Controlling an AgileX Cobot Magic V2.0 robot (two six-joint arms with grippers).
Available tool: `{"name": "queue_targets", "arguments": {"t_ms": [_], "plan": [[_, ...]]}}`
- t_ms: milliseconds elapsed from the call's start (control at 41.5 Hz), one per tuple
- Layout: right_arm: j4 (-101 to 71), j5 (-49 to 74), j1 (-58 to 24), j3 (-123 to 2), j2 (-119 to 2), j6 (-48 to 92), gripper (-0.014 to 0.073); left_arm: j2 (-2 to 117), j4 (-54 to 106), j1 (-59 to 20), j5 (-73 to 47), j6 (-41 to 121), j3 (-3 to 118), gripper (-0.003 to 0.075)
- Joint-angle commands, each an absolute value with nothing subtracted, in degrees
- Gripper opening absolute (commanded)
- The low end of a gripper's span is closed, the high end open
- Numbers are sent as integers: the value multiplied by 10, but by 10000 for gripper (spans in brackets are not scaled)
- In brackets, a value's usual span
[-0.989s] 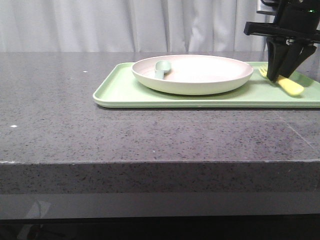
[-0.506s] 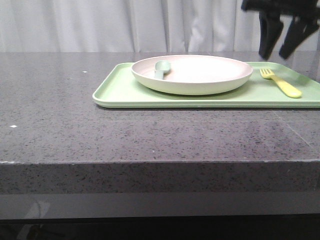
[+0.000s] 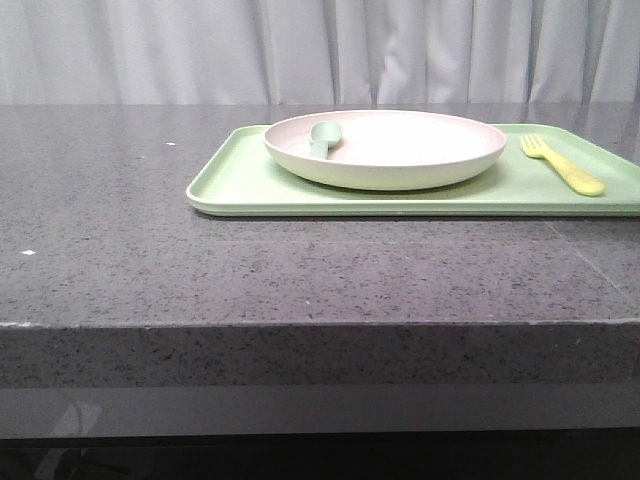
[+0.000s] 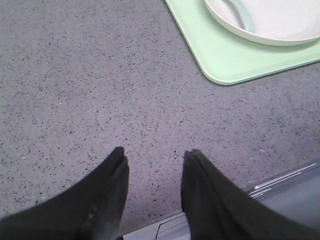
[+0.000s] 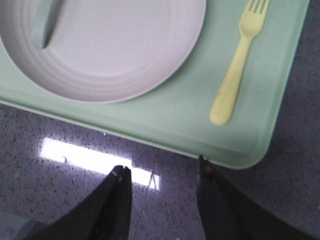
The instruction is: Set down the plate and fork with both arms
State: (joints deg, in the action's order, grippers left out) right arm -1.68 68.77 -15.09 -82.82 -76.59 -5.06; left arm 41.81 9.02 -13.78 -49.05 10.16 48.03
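Note:
The pinkish-cream plate (image 3: 385, 148) lies on the light green tray (image 3: 240, 182), with a pale blue-green spoon (image 3: 322, 135) in it. The yellow fork (image 3: 562, 165) lies on the tray right of the plate. Neither gripper shows in the front view. In the right wrist view the right gripper (image 5: 162, 171) is open and empty over the counter, just outside the tray's edge (image 5: 240, 155), with the fork (image 5: 237, 70) and plate (image 5: 100, 45) beyond. In the left wrist view the left gripper (image 4: 156, 152) is open and empty over bare counter, away from the tray's corner (image 4: 220, 65) and plate (image 4: 270, 20).
The grey speckled counter (image 3: 150, 260) runs to a front edge near me. A white curtain (image 3: 300, 50) hangs behind the table. A bright light reflection (image 5: 90, 157) lies on the counter by the right gripper.
The right gripper let go of the fork on the tray, rose and left the front view. The fork stays where it was set down.

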Motion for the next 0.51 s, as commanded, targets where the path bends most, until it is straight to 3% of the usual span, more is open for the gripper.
{"name": "queue_targets", "arguments": {"t_ms": [0, 482], "plan": [[3, 651, -151, -788, -684, -43, 343, 416, 97, -136, -455, 95, 496, 259], [11, 615, -150, -589, -428, -63, 343, 416, 97, -136, -455, 95, 496, 259]]}}
